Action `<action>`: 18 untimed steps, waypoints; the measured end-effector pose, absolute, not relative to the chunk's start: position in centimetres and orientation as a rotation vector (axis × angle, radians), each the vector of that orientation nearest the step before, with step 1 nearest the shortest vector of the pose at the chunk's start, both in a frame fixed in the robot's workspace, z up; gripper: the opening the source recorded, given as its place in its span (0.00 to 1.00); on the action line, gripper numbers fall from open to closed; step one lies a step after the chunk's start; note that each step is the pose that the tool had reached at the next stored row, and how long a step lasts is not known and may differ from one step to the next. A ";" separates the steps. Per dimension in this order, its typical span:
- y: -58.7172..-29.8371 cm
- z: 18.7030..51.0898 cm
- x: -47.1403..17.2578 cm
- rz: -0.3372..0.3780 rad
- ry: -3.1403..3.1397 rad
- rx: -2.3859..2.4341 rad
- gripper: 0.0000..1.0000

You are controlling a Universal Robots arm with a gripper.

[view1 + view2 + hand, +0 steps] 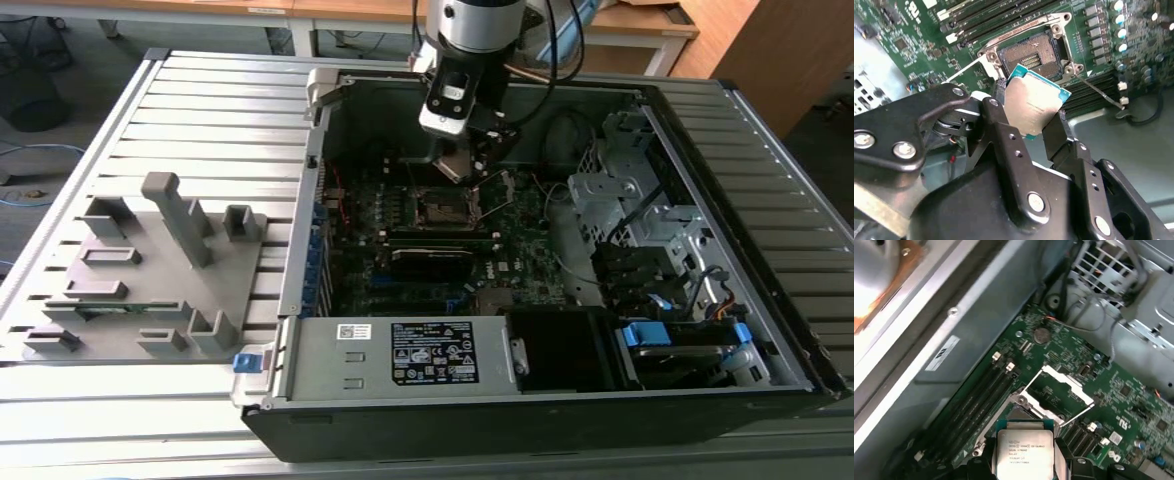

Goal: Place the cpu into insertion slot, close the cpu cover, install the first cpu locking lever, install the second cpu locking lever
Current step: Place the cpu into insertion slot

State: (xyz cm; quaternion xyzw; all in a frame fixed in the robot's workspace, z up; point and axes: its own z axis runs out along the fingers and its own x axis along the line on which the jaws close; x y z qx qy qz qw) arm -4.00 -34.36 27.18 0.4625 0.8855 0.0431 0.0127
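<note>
Slatted metal worktop (200, 90) is carrying an open computer case (561, 400). Fingers (996, 130) are pinching the cpu (1034, 107) by its edges just above the insertion slot (1029, 57), with the cpu cover (1070, 382) standing open beside the slot. A tilted or misaligned descent could bend the socket pins.

One cpu (1034, 102), one insertion slot (1029, 57), one cpu cover (1069, 385), two locking levers (966, 68) and one gripper (470, 165) are counted; one computer case (534, 420) and one grey fixture plate (147, 270) are seen besides.
</note>
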 end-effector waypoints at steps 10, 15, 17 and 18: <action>-34.4 26.9 -4.0 0.130 2.612 1.681 0.54; -34.4 26.8 -4.0 0.127 2.529 1.796 0.54; -34.4 26.7 -4.0 0.126 2.495 1.841 0.54; -34.4 26.7 -4.0 0.125 2.458 1.887 0.54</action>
